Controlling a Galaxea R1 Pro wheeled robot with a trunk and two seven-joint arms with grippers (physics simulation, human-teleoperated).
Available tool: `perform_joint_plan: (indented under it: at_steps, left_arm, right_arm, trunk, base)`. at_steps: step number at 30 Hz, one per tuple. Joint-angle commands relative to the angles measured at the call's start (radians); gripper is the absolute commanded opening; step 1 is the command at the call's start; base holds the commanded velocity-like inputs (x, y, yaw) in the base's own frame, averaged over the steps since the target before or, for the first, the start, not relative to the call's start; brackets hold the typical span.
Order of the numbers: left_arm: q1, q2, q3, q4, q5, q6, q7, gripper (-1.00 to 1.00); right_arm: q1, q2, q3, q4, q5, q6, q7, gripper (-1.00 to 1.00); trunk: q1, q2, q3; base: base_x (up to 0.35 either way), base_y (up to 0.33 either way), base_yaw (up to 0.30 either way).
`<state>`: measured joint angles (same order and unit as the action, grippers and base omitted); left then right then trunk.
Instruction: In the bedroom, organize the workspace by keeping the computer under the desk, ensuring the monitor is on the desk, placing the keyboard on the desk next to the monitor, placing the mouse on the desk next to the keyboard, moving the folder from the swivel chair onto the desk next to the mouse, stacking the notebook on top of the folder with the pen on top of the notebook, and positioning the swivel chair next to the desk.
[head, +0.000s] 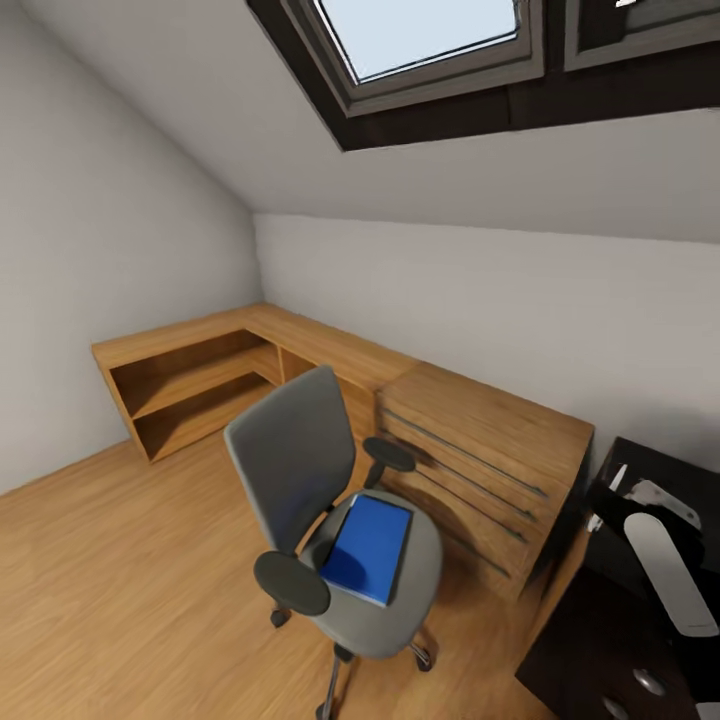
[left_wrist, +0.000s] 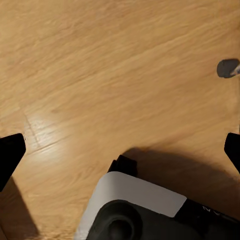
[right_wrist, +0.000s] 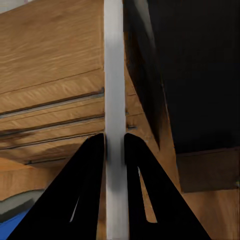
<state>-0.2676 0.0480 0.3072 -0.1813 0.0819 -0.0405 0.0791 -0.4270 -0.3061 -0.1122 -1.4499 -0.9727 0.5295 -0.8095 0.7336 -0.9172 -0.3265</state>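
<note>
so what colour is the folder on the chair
Bright blue folder, clearest in the head view.

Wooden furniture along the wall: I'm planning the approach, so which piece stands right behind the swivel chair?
The light wooden drawer chest, with dark horizontal drawer lines, beside the swivel chair; the open corner shelf unit is farther off.

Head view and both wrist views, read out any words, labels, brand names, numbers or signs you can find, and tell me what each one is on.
No readable text in any of the three views.
The folder on the swivel chair: plain blue cover, no lettering.
The wooden drawer chest: no labels.
Robot's own body in the left wrist view: small pale marks near its edge, too blurred to read.
</note>
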Motion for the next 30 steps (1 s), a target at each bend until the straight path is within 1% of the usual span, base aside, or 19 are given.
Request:
perform_joint_plan:
  at_steps: [1,2,3,4,6,7,10,11,12,13,14,15,16,19,28,30]
  left_arm:
    - [-0.001,0.001,-0.005,0.031,0.008,-0.013,0.003,1.00]
    - [-0.001,0.013,-0.005,0.119,0.007,-0.109,0.003,1.00]
    - [-0.001,0.014,-0.005,0.127,0.008,-0.131,0.003,1.00]
    - [-0.001,0.017,-0.005,0.140,0.008,-0.174,0.003,1.00]
    - [0.001,0.019,-0.005,0.147,0.008,-0.214,0.003,1.00]
    - [0.016,0.029,-0.005,0.157,0.008,-0.287,0.003,1.00]
    - [0.030,0.035,-0.005,0.159,0.009,-0.311,0.003,1.00]
    - [0.035,0.037,-0.005,0.160,0.009,-0.319,0.003,1.00]
    - [0.040,0.038,-0.005,0.161,0.009,-0.335,0.002,1.00]
    - [0.042,0.039,-0.005,0.161,0.009,-0.356,0.002,1.00]
    - [0.042,0.039,-0.005,0.161,0.009,-0.372,0.002,1.00]
    - [0.048,0.038,-0.004,0.161,0.009,-0.466,0.004,1.00]
    - [0.052,0.038,-0.004,0.161,0.009,-0.489,0.005,1.00]
    - [0.059,0.038,-0.004,0.161,0.010,-0.519,0.006,1.00]
    - [0.062,0.039,-0.003,0.161,0.010,-0.528,0.007,1.00]
    - [0.062,0.039,-0.003,0.161,0.010,-0.527,0.008,1.00]
  right_arm:
    - [-0.001,-0.003,-0.001,0.001,-0.006,0.005,-0.003,-1.00]
    - [-0.001,-0.007,-0.001,0.006,-0.005,0.006,0.001,-1.00]
    - [-0.001,-0.007,0.000,0.007,-0.005,0.006,0.001,-1.00]
    - [-0.001,-0.007,0.001,0.011,-0.005,0.006,0.002,-1.00]
    - [-0.001,-0.007,0.003,0.018,-0.005,0.006,0.002,-1.00]
    - [-0.001,-0.006,0.006,0.034,-0.005,0.006,0.002,-1.00]
    - [-0.001,-0.006,0.010,0.039,-0.005,0.010,0.003,-1.00]
    - [-0.001,-0.006,0.020,0.040,-0.004,0.018,0.003,-1.00]
    - [-0.001,-0.005,0.045,0.042,-0.003,0.028,0.003,-1.00]
    - [-0.001,-0.005,0.059,0.042,-0.002,0.030,0.003,-1.00]
    - [-0.001,-0.005,0.065,0.043,-0.002,0.030,0.003,-1.00]
    - [-0.001,-0.005,0.084,0.043,-0.002,0.031,0.003,-1.00]
    - [-0.001,-0.005,0.088,0.043,-0.002,0.031,0.003,-1.00]
    - [-0.001,-0.005,0.091,0.044,-0.002,0.031,0.003,-1.00]
    - [-0.001,-0.004,0.095,0.049,-0.002,0.032,0.011,-1.00]
    - [-0.001,-0.004,0.108,0.048,0.000,0.032,0.015,-1.00]
  trunk:
    - [0.000,-0.001,-0.001]
    - [0.000,-0.001,-0.001]
    - [0.000,-0.001,-0.001]
    - [0.000,-0.001,-0.001]
    - [0.000,-0.001,-0.001]
    - [0.000,-0.001,-0.001]
    - [0.000,-0.001,-0.001]
    - [0.000,-0.001,-0.001]
    - [0.000,-0.001,-0.001]
    - [0.000,-0.001,-0.001]
    - [0.000,-0.001,-0.001]
    - [0.000,-0.001,-0.001]
    - [0.000,-0.001,-0.001]
    - [0.000,-0.001,-0.001]
    - [0.000,-0.001,-0.001]
    - [0.000,-0.001,-0.001]
  base:
    - [0.000,0.000,-0.293]
    - [0.000,0.000,-0.296]
    - [0.000,0.000,-0.296]
    - [0.000,0.000,-0.297]
    - [0.000,0.000,-0.297]
    - [0.000,0.000,-0.297]
    - [0.000,0.000,-0.274]
    - [0.000,0.000,-0.169]
    - [-0.005,0.000,-0.069]
    - [-0.032,-0.025,-0.044]
    - [-0.048,-0.059,-0.035]
    - [-0.049,-0.220,-0.012]
    - [-0.031,-0.255,-0.007]
    - [0.013,-0.282,-0.003]
    - [0.178,-0.206,-0.001]
    - [0.031,-0.027,0.000]
